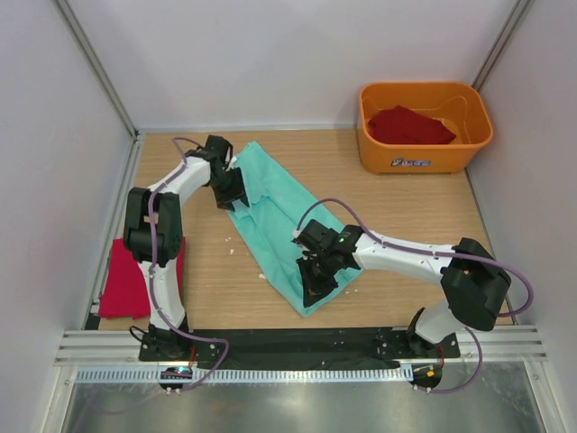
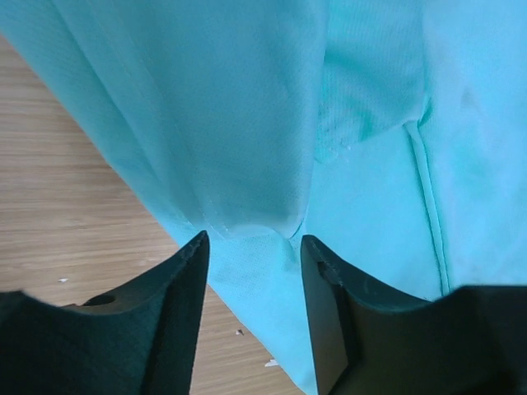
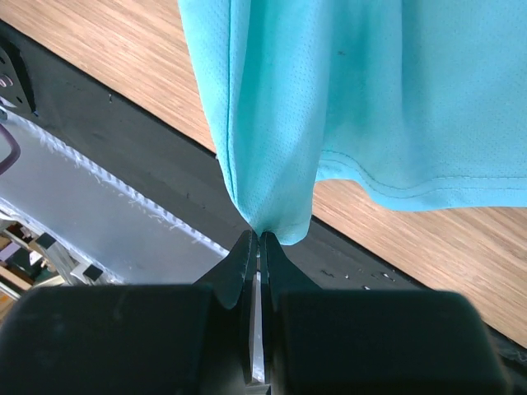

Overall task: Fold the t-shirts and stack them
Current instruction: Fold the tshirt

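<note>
A mint-green t-shirt [image 1: 270, 207] lies stretched slantwise across the wooden table, from the far left towards the near middle. My left gripper [image 1: 233, 191] is at its far left edge. In the left wrist view the left gripper [image 2: 251, 243] stands open, its fingers apart over the shirt's [image 2: 247, 99] hem, pinching nothing. My right gripper [image 1: 315, 287] is at the shirt's near end. The right wrist view shows that gripper [image 3: 259, 237] shut on a gathered corner of the shirt [image 3: 370, 99], held up over the table's black front strip. A deep red t-shirt [image 1: 126, 280] lies folded at the left edge.
An orange tub [image 1: 424, 162] stands at the far right with another deep red t-shirt [image 1: 410, 126] inside it. White walls close in the table on three sides. A black strip and metal rail [image 1: 297, 347] run along the near edge.
</note>
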Controlling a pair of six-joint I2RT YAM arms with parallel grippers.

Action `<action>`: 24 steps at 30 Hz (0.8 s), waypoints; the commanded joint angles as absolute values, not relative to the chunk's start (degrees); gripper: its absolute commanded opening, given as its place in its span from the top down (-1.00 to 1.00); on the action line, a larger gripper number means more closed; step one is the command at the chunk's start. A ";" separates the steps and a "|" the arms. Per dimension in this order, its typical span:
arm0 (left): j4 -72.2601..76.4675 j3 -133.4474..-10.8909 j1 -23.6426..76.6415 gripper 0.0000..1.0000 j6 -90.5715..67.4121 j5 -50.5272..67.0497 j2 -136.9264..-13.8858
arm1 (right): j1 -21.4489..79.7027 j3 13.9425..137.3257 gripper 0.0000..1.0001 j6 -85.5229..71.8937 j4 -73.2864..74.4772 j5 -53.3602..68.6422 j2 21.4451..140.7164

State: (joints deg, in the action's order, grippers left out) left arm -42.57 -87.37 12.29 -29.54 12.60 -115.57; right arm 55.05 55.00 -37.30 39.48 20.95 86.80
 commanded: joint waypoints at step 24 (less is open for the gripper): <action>-50.89 -114.52 19.86 0.06 -26.63 -14.59 -130.69 | 53.00 53.44 0.92 -38.06 37.00 22.68 84.55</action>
State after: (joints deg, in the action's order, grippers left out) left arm -52.29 -111.63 19.33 -27.49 -11.42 -130.98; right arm 53.12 54.00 -37.47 37.87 21.85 86.59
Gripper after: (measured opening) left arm 0.471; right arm 0.071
